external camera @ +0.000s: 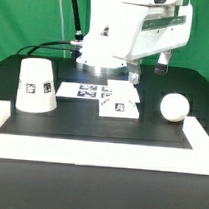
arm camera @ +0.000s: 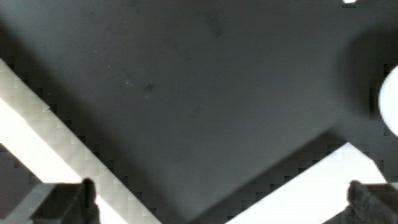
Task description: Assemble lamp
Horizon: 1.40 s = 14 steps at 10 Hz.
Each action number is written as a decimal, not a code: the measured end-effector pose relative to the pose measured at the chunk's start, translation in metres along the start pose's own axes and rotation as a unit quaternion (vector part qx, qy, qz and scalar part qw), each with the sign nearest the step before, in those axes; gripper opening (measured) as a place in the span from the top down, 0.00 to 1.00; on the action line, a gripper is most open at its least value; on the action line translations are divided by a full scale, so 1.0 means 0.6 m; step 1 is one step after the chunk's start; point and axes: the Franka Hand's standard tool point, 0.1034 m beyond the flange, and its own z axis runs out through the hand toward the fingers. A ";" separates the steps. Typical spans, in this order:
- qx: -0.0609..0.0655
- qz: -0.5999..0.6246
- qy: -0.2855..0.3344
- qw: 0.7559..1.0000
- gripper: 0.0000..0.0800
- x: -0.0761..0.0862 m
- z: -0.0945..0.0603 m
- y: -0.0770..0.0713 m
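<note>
Status: nothing assembled yet. All three lamp parts lie loose on the counter [external camera: 91, 127], none touching another.

Nearest the camera is the counter's front white rim [external camera: 90, 144], in front of the base plate [external camera: 119, 105]. The base plate lies flat mid-counter, tag up. The bulb [external camera: 173, 107] sits well apart from the base plate toward the exterior view's right, roughly level with it. The shade [external camera: 36, 85] stands wide end down, well apart from the base plate toward the exterior view's left. The marker board [external camera: 85, 90] lies just beside the base plate on the shade side, slightly further back. Whether the two touch or overlap: cannot tell.

Behind and above the base plate is the arm [external camera: 112, 38]. In the wrist view the gripper [arm camera: 217, 205] is spread wide, fingertips [arm camera: 63, 202] far apart with nothing between them. Bare counter, strips of rim and a white curved edge show below.

Left to do, as a judgement: bulb into base plate, then shade over bulb. That is every step. No grasp has started.

Hard to read:
- In the exterior view the gripper is small against the arm's bulk, with two spread fingers to make out.
- Only the bulb's ball shows, not its stem.
- Any socket in the base plate is too small to see.
- A white curved edge [arm camera: 388, 95] in the wrist view is cut off by the frame. It may be the bulb, cannot say.
- The arm's upper part is cropped.
</note>
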 end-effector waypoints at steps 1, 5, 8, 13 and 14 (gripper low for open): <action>0.000 0.000 0.000 1.000 0.12 0.000 0.000 0.000; 0.000 0.000 0.000 1.000 0.12 0.000 0.000 0.000; 0.000 0.000 0.000 1.000 0.12 0.000 0.001 0.000; 0.003 0.117 -0.015 0.993 0.12 -0.080 0.005 -0.050; 0.008 0.131 -0.021 0.991 0.12 -0.099 0.014 -0.065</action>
